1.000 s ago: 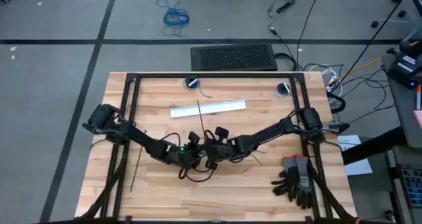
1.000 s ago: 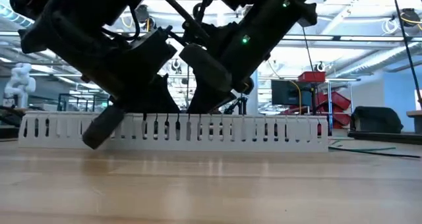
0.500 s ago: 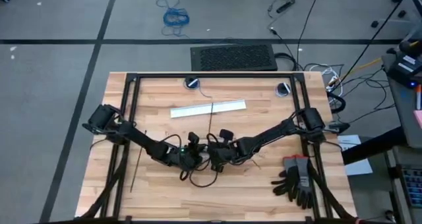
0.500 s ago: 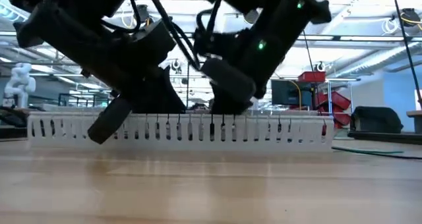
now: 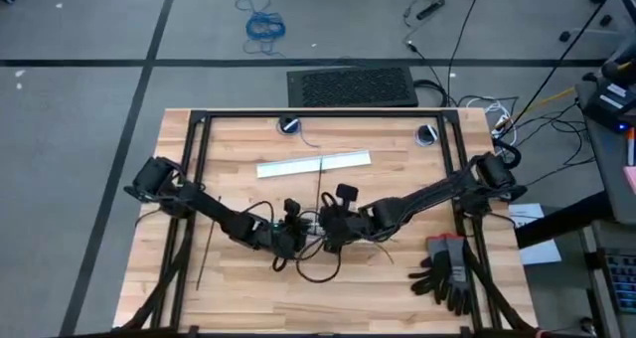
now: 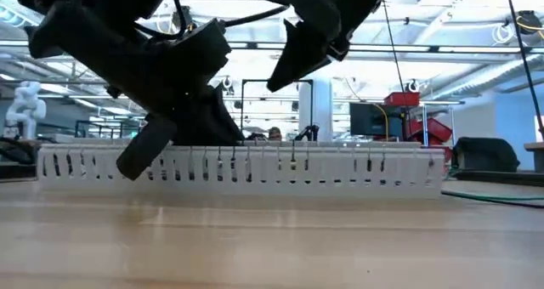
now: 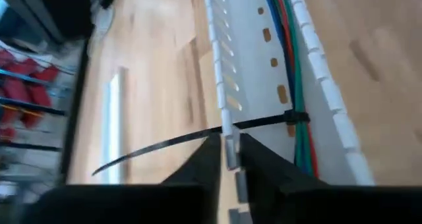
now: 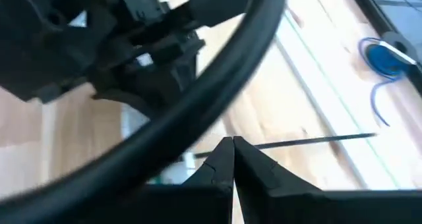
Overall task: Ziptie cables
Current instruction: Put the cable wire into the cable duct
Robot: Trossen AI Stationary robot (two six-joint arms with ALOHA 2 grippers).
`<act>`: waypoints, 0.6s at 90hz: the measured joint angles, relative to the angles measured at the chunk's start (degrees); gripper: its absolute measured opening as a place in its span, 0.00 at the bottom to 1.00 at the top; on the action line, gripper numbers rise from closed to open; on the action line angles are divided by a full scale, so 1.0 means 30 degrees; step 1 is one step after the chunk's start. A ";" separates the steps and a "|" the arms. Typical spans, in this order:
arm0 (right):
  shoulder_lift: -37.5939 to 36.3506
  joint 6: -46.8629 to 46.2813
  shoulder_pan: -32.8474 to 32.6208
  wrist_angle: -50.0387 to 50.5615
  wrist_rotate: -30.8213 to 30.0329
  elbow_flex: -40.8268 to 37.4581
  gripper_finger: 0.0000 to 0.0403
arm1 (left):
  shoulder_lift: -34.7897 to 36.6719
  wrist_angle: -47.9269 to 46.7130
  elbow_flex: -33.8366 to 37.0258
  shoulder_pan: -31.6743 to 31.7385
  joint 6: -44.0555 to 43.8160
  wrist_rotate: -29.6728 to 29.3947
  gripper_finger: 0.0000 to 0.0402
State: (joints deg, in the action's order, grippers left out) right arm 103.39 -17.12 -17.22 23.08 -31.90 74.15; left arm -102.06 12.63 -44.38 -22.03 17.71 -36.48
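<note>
The white slotted duct [image 7: 250,46] lies on the wooden table, and the blue, green and reddish cables [image 7: 287,53] run along inside it. A black ziptie [image 7: 165,143] loops round the cables, and its tail crosses the duct wall toward the table's far edge [image 5: 320,184]. My left gripper [image 7: 229,159] is shut on the duct wall at mid-table [image 5: 296,237]. My right gripper [image 8: 232,145] is shut and raised above the duct [image 6: 280,72]. The ziptie tail [image 8: 310,141] shows just beyond its fingertips. In the left wrist view the tail runs to its end with nothing gripping it. My left gripper pinches the duct's slotted side wall [image 7: 228,137] between its two fingers, close to where the ziptie tail crosses it. The fingers slant down from the table's left and lie across the wall. The duct rests flat on the table [image 6: 340,166].
A flat white strip [image 5: 313,164] lies beyond the duct. A spare black ziptie [image 5: 206,253] lies near the left frame bar. Black gloves [image 5: 447,268] sit at the near right. A black cable loop [image 5: 318,268] hangs under the arms, and black frame bars [image 5: 318,114] border the table.
My right gripper has risen from beside the duct to well above it and drawn a little toward the table's right edge. The duct, still in my left gripper, has slid slightly to the right. The ziptie tail has swung rightward and now points straight at the far edge.
</note>
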 joint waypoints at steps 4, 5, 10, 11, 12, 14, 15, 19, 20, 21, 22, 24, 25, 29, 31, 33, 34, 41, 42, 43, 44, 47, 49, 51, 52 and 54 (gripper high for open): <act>-0.0078 -0.0067 0.0010 0.0541 -0.0064 0.0016 0.00 | 0.0008 -0.0364 0.0000 0.0079 -0.0843 0.0017 0.27; -0.0099 -0.0067 0.0010 0.0701 -0.0071 0.0016 0.00 | 0.0008 -0.0443 0.0000 0.0097 -0.1062 0.0003 0.28; -0.0142 -0.0195 0.0010 0.1609 -0.0344 0.0016 0.00 | 0.0019 -0.0760 -0.0014 0.0156 -0.1880 -0.0280 0.35; -0.0152 -0.0224 0.0010 0.1798 -0.0436 0.0016 0.00 | 0.0023 -0.0802 -0.0023 0.0177 -0.1977 -0.0350 0.37; -0.0153 -0.0249 0.0010 0.1978 -0.0520 0.0016 0.00 | 0.0028 -0.0850 -0.0028 0.0177 -0.2089 -0.0408 0.38; -0.0159 -0.0270 0.0004 0.2378 -0.0709 0.0022 0.00 | 0.0037 -0.0905 -0.0037 0.0177 -0.2238 -0.0530 0.41; -0.0170 -0.0277 0.0003 0.2622 -0.0814 0.0023 0.00 | 0.0046 -0.0946 -0.0037 0.0177 -0.2282 -0.0623 0.42; -0.0189 -0.0342 0.0008 0.3703 -0.1287 0.0023 0.00 | 0.0201 -0.1213 -0.0037 0.0177 -0.2280 -0.1020 0.46; -0.0189 -0.0401 0.0020 0.3964 -0.1399 0.0023 0.00 | 0.0253 -0.1309 -0.0037 0.0177 -0.2247 -0.1147 0.47; -0.0189 -0.0462 0.0042 0.4211 -0.1499 0.0023 0.00 | 0.0298 -0.1405 -0.0034 0.0177 -0.2210 -0.1285 0.48; -0.0189 -0.0524 0.0072 0.4445 -0.1587 0.0023 0.00 | 0.0341 -0.1496 -0.0028 0.0177 -0.2173 -0.1424 0.49; -0.0189 -0.0636 0.0138 0.4847 -0.1667 0.0023 0.00 | 0.0414 -0.1578 -0.0008 0.0181 -0.2120 -0.1671 0.51; -0.0189 -0.0686 0.0170 0.5043 -0.1699 0.0023 0.00 | 0.0456 -0.1593 -0.0008 0.0187 -0.2088 -0.1799 0.51; -0.0197 -0.0844 0.0360 0.5951 -0.1883 0.0031 0.00 | 0.0714 -0.1704 0.0008 0.0213 -0.1610 -0.2181 0.53; -0.0197 -0.0861 0.0493 0.6380 -0.2021 0.0031 0.00 | 0.0881 -0.1815 0.0038 0.0213 -0.1373 -0.2403 0.54; -0.0198 -0.0815 0.0671 0.6739 -0.2188 0.0031 0.00 | 0.1081 -0.1904 0.0062 0.0221 -0.1109 -0.2610 0.54; -0.0203 -0.0733 0.0763 0.6875 -0.2266 0.0031 0.00 | 0.1175 -0.1904 0.0064 0.0226 -0.1006 -0.2735 0.55; -0.0238 0.0440 0.1693 0.6794 -0.2285 -0.0190 0.00 | 0.2206 -0.1723 0.0051 0.0243 -0.0167 -0.2997 0.55; -0.0248 0.0655 0.1854 0.6750 -0.2187 -0.0239 0.00 | 0.2380 -0.1732 0.0051 0.0247 -0.0133 -0.3001 0.55; -0.0257 0.0882 0.2047 0.6658 -0.2042 -0.0307 0.00 | 0.2542 -0.1734 0.0051 0.0258 -0.0104 -0.3001 0.55; -0.0277 0.1114 0.2236 0.6558 -0.1858 -0.0379 0.00 | 0.2687 -0.1730 0.0051 0.0277 -0.0079 -0.2996 0.55; -0.0347 0.1822 0.2800 0.6199 -0.1061 -0.0605 0.00 | 0.3084 -0.1709 0.0024 0.0332 -0.0084 -0.2830 0.55; -0.0422 0.2283 0.3174 0.5808 -0.0362 -0.0778 0.00 | 0.3365 -0.1827 0.0010 0.0370 -0.0099 -0.2595 0.55; -0.0511 0.2720 0.3566 0.5337 0.0390 -0.0955 0.00 | 0.3637 -0.2079 0.0007 0.0416 -0.0131 -0.2344 0.55; -0.0569 0.2911 0.3750 0.5084 0.0771 -0.1039 0.00 | 0.3767 -0.2248 0.0007 0.0433 -0.0154 -0.2239 0.55; -0.0689 0.3285 0.4132 0.4569 0.1519 -0.1205 0.01 | 0.3974 -0.2593 0.0009 0.0460 -0.0223 -0.2152 0.55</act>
State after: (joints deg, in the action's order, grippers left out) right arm 101.33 -7.26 -4.83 36.79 -27.34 70.53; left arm -90.14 4.85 -44.35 -20.65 17.04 -42.94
